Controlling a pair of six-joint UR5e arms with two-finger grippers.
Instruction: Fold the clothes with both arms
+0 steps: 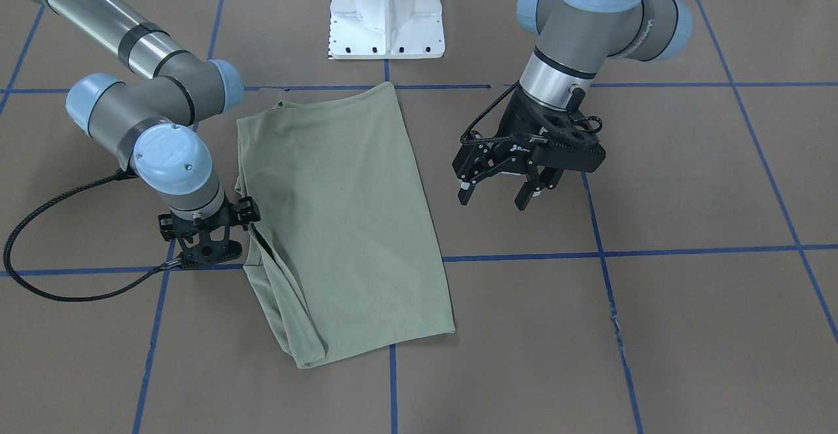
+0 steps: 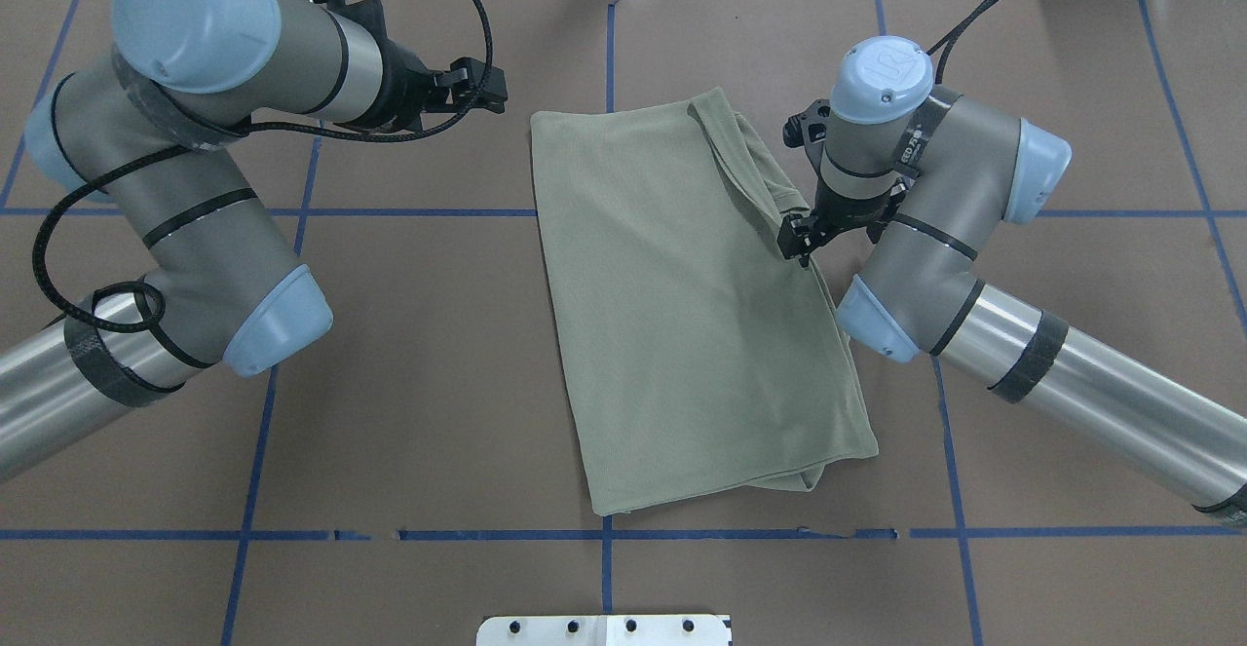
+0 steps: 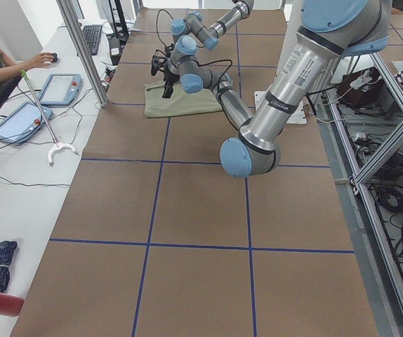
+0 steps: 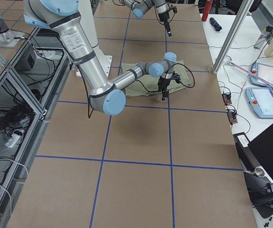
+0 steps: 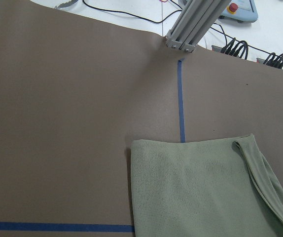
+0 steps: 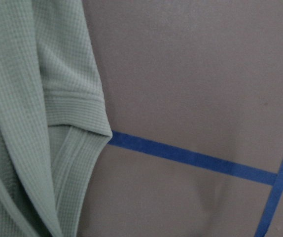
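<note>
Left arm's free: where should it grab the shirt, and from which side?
Probably the far left corner of the shirt, approached from the robot's left. That edge is one clean, flat fold nearest the open left gripper, while loose layers bunch beside the right gripper.

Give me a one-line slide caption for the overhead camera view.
Folded sage-green shirt on the brown table; right gripper down at its layered edge, left gripper off to the side.

shirt was sage green, fine waffle knit. table brown, gridded in blue tape. arms grey and silver, pale-blue caps, black cables. base white.
</note>
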